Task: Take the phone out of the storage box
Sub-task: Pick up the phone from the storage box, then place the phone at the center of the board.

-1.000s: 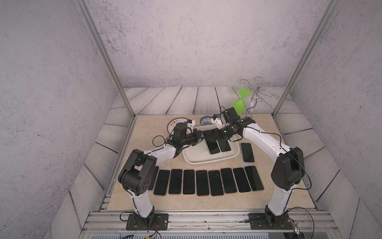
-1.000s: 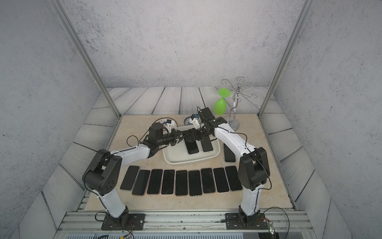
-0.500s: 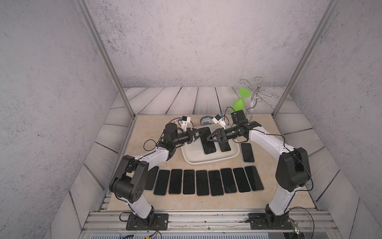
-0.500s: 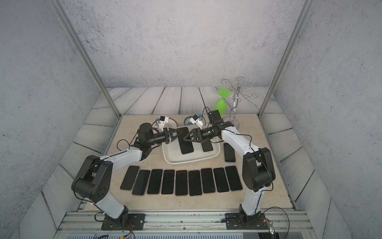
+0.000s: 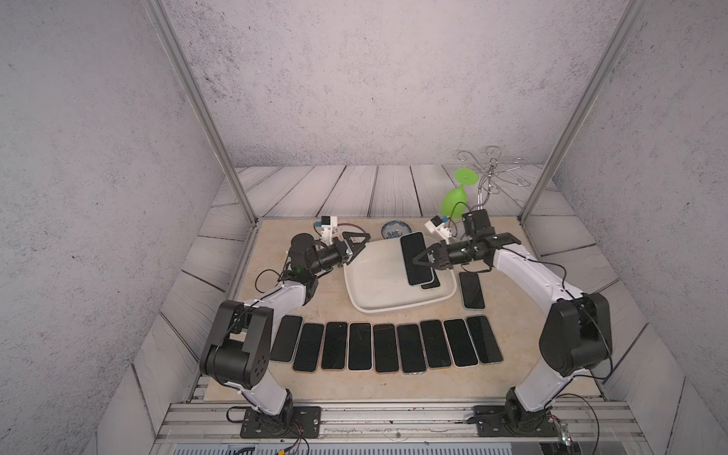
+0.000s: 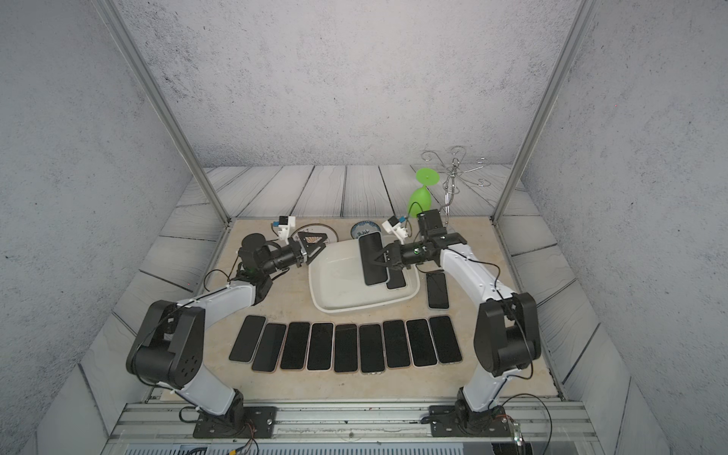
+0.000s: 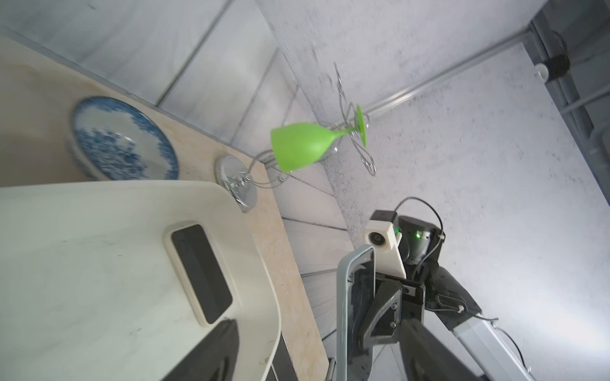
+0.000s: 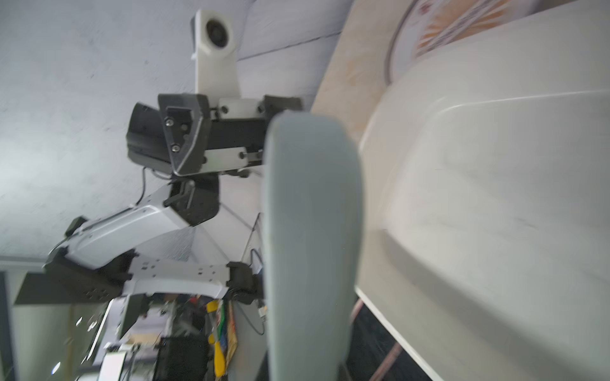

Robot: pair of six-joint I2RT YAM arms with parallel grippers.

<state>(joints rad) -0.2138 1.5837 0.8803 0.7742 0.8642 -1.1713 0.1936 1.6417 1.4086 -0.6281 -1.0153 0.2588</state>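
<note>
Right arm: the right gripper (image 5: 420, 263) is clamped on the side edge of a phone (image 5: 413, 252), held screen up, clear above the right half of the storage box (image 5: 356, 293). A second phone (image 5: 432, 285) lies inside the box, partly beneath it. Left arm: the left gripper (image 5: 356, 244) is just beside the box's left rim, jaws spread, holding nothing.
</note>
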